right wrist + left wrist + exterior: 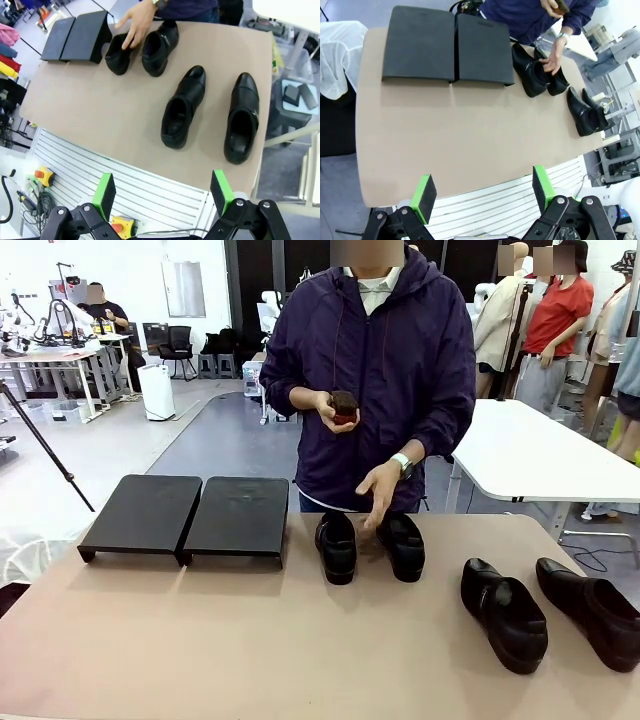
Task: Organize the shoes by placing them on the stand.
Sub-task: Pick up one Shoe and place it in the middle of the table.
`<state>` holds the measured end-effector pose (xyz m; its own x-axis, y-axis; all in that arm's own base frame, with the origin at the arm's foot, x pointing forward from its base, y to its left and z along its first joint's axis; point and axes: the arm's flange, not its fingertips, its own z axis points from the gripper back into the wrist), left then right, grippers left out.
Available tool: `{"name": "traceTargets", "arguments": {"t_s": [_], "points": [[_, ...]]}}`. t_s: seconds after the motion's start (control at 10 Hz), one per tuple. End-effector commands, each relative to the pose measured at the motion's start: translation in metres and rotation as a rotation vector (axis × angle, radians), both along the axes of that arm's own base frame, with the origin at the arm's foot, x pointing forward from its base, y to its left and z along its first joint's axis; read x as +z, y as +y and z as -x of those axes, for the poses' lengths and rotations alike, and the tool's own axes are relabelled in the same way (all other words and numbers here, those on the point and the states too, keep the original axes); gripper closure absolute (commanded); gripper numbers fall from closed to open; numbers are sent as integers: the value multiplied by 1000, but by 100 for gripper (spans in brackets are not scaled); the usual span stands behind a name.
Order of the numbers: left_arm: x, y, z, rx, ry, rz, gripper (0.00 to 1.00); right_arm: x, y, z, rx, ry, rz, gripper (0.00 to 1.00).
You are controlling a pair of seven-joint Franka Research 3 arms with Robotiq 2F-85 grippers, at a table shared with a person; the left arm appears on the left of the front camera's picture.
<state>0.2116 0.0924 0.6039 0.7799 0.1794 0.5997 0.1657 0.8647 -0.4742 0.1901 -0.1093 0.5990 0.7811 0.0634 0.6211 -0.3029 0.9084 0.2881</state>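
Four black glossy leather slip-on shoes sit on the tan counter (250, 640), none of them on the stand. Two stand side by side mid-counter, one (337, 545) just right of the stand and its mate (403, 545) beside it. The other two (503, 615) (590, 612) lie farther right, well apart from the stand.

The low matte-black stand has two flat panels (143, 513) (238, 517), edge to edge at the far left.

A person in a purple jacket lowers one hand (380, 490) onto the middle pair. The other hand (322, 405) holds a small brown-red object (343, 405) at chest height.

The left arm's fingers (424, 195) are spread wide over the counter's near edge, gripping nothing. The right arm's fingers (105, 194) are likewise apart and empty.
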Motion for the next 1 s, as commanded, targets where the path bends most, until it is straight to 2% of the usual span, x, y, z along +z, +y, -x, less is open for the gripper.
{"name": "traceTargets", "arguments": {"t_s": [0.0,0.1,0.2,0.4,0.5,0.8,0.9], "points": [[3,2,-1,-2,-4,17,0,0,0,0,4,2,-4,0],[3,2,-1,-2,-4,17,0,0,0,0,0,0,0,0],[3,2,-1,-2,-4,17,0,-1,7,-14,14,48,26,0],[3,2,-1,-2,-4,17,0,-13,24,-43,-60,152,85,0],[3,2,-1,-2,-4,17,0,-21,31,-55,-78,178,125,0],[3,2,-1,-2,-4,17,0,-34,53,-85,-145,182,217,0],[3,2,-1,-2,-4,17,0,-48,62,-100,-130,232,245,0]]}}
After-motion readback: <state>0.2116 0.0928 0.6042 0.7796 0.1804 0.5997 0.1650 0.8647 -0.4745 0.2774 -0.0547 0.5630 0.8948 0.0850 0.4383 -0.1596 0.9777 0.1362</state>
